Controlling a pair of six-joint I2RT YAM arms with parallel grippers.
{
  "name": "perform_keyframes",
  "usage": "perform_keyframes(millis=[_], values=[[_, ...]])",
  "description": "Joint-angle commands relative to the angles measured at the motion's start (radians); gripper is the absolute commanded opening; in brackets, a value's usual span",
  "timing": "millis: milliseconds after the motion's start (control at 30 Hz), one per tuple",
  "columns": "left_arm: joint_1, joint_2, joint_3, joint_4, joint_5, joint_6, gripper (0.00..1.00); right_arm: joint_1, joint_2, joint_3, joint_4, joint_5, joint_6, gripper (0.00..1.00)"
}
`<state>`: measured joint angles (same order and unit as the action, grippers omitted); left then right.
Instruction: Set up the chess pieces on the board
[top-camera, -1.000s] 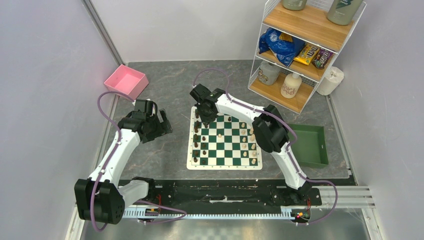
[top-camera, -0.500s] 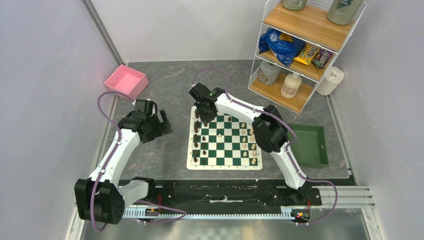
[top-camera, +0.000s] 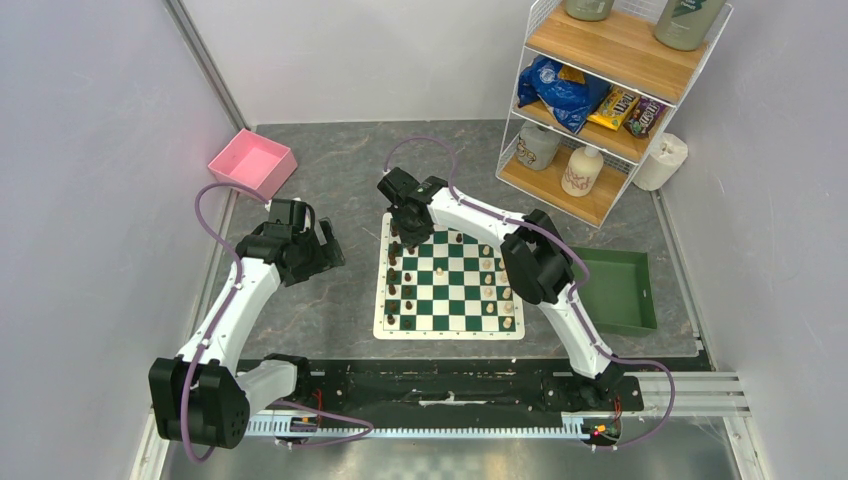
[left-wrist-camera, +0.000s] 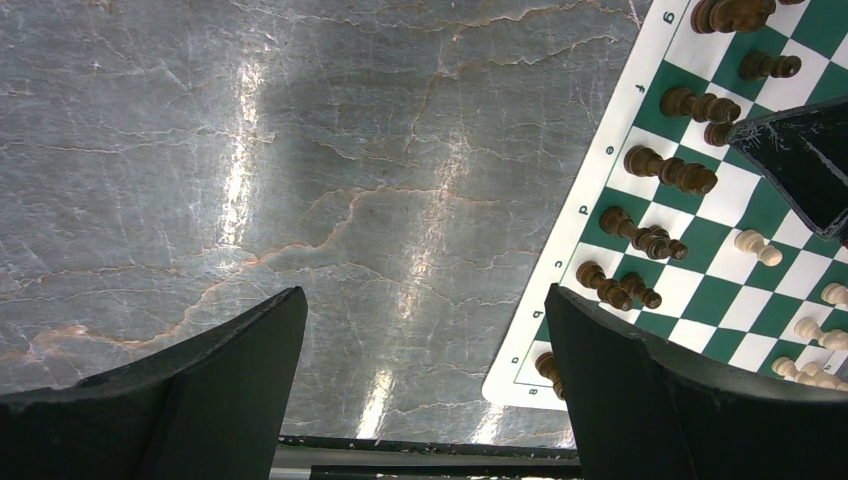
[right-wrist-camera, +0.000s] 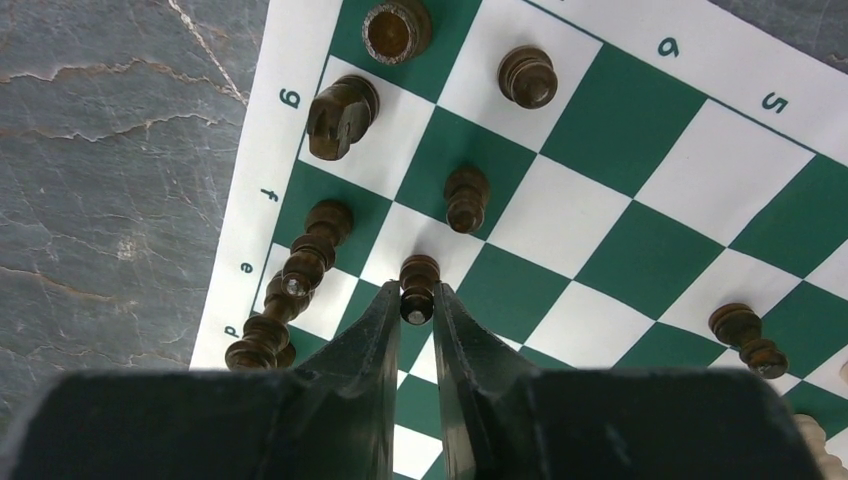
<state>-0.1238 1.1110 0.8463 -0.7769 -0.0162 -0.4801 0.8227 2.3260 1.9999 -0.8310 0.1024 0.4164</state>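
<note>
The board (top-camera: 380, 326) lies mid-table, green and white checks with a cream border. Dark brown chess pieces (top-camera: 392, 290) line its left columns, and pale ones (top-camera: 505, 292) stand along the right side. My right gripper (right-wrist-camera: 417, 297) hangs over the far-left part of the board. Its fingers are opening, just loose around the head of a dark pawn (right-wrist-camera: 419, 272) that stands upright on a square. In the top view the pawn shows just at the near edge of that right gripper (top-camera: 405, 236). My left gripper (left-wrist-camera: 425, 300) is wide open over bare table, left of the board, and holds nothing.
A pink bin (top-camera: 252, 162) sits at the far left. A green tray (top-camera: 622, 290) lies right of the board. A wire shelf (top-camera: 600, 100) with snacks and bottles stands at the far right, a white roll (top-camera: 661, 160) beside it. Dark pieces crowd close around the pawn at my right fingertips.
The right arm's wrist and elbow have edged slightly left over the board's far-left corner. The left arm has not moved.
</note>
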Motion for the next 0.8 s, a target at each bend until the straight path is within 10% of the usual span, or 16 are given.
perform_keyframes(millis=[0,767], values=[[0.004,-0.003,0.037,0.002,0.013,0.017,0.96,0.004,0.019,0.035,-0.001,0.001,-0.012,0.26],[0.004,-0.003,0.037,0.003,0.013,0.017,0.96,0.004,-0.186,-0.062,0.013,0.02,-0.006,0.57]])
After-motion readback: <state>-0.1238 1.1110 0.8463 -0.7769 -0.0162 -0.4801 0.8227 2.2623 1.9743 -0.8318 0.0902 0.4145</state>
